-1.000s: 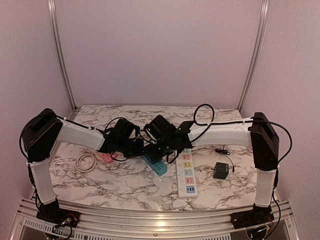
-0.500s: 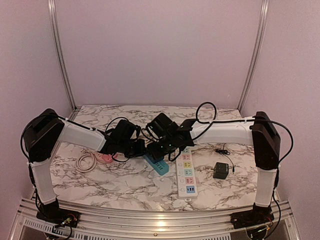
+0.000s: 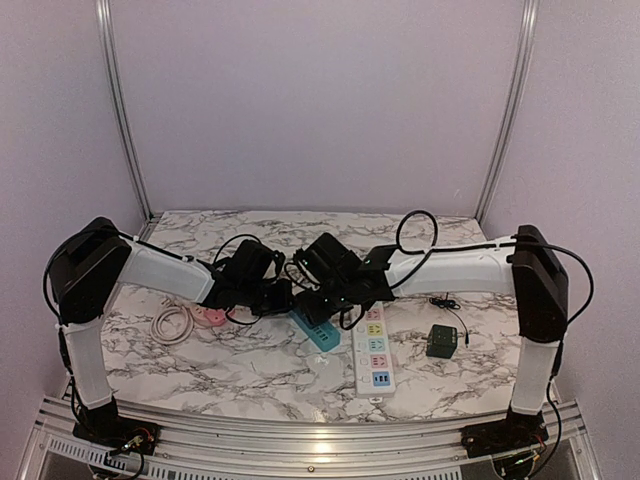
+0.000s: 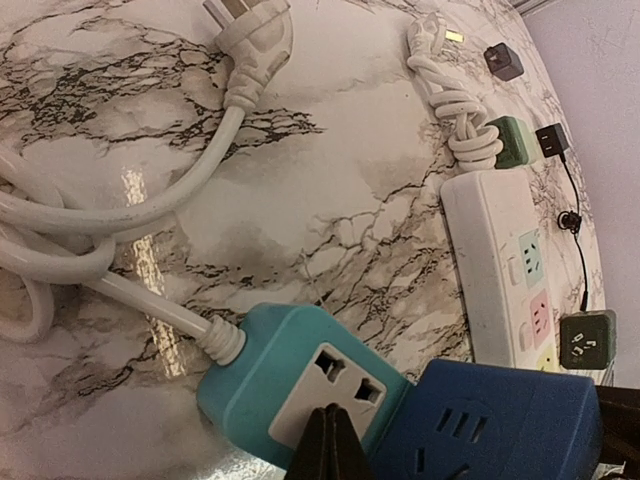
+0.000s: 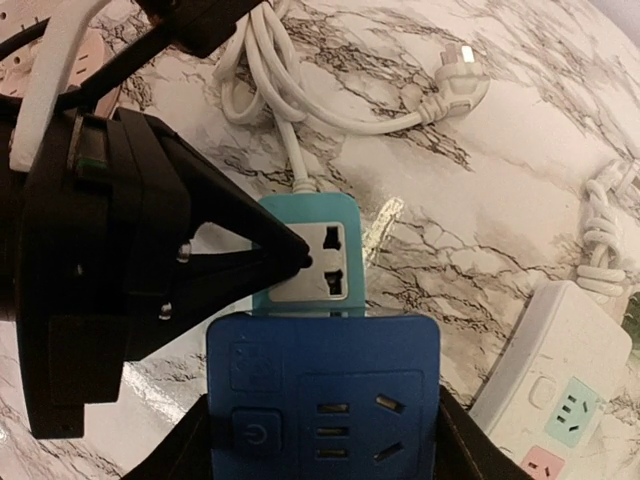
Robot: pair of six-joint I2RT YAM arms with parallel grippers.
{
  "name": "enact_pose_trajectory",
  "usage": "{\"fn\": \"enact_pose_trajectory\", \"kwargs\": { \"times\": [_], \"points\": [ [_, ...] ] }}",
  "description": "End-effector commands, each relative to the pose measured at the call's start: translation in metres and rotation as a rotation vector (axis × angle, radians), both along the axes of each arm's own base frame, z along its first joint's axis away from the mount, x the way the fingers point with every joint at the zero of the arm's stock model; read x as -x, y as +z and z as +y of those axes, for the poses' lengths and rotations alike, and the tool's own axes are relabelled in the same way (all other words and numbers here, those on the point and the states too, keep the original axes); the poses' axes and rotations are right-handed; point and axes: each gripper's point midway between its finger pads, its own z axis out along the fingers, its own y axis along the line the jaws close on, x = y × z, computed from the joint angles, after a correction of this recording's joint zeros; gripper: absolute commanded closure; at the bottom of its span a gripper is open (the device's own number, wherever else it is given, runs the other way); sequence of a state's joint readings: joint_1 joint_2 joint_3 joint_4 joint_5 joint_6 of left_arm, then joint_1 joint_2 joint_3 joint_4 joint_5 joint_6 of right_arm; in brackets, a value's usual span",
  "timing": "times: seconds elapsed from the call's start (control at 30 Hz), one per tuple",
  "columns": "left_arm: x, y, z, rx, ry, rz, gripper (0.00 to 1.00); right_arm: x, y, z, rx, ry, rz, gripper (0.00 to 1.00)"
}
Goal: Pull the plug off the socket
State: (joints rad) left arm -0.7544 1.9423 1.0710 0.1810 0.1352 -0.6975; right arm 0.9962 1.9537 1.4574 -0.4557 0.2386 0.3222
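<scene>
top view: you get only part of teal socket strip [image 3: 314, 331], both wrists crowd over it, fingertips hidden there. left wrist view: left end effector [image 4: 328, 438] is just dark wedge at bottom edge; blue plug [image 4: 490, 425] cut off by same edge. right wrist view: right end effector [image 5: 322, 455] fingers [image 5: 196, 440] clipped at bottom edge; you can't see plug pins, hidden under blue body. white power strip [image 5: 560, 400] runs off bottom edge. dark adapter [image 3: 442, 341] on worktop [image 3: 230, 370]: details too small for you to make out.

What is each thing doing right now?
blue adapter, being pulled off the teal strip.
teal strip, lying flat, held down.
left gripper, shut, tip on teal strip.
right gripper, gripping blue adapter.
white strip, visible sockets empty.
white plug, lying unplugged.
</scene>
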Motion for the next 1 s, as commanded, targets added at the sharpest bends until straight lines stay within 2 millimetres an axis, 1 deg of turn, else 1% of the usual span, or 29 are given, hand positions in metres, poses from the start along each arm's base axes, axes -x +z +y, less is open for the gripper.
{"fn": "enact_pose_trajectory", "kwargs": {
  "times": [0.0, 0.13, 0.4, 0.63, 0.7, 0.8, 0.97],
  "points": [
    [0.062, -0.103, 0.073, -0.343, 0.020, 0.293, 1.00, -0.012, 0.062, -0.015, -0.102, -0.076, -0.128, 0.84],
    [0.062, -0.103, 0.074, -0.347, 0.020, 0.293, 1.00, -0.020, 0.060, -0.027, -0.118, -0.109, -0.106, 0.84],
    [0.063, -0.103, 0.074, -0.344, 0.023, 0.293, 1.00, -0.018, 0.061, -0.021, -0.137, -0.089, -0.089, 0.84],
    [0.056, -0.090, 0.067, -0.315, 0.018, 0.270, 1.00, -0.021, 0.064, -0.030, -0.154, -0.111, -0.072, 0.84],
    [0.052, -0.082, 0.062, -0.301, 0.015, 0.256, 1.00, -0.023, 0.065, -0.031, -0.162, -0.113, -0.070, 0.84],
    [0.044, -0.064, 0.050, -0.265, 0.005, 0.228, 1.00, -0.029, 0.067, -0.031, -0.174, -0.119, -0.068, 0.83],
    [0.026, -0.018, 0.026, -0.185, -0.021, 0.150, 1.00, -0.047, 0.072, -0.033, -0.215, -0.131, -0.051, 0.83]
  ]
}}
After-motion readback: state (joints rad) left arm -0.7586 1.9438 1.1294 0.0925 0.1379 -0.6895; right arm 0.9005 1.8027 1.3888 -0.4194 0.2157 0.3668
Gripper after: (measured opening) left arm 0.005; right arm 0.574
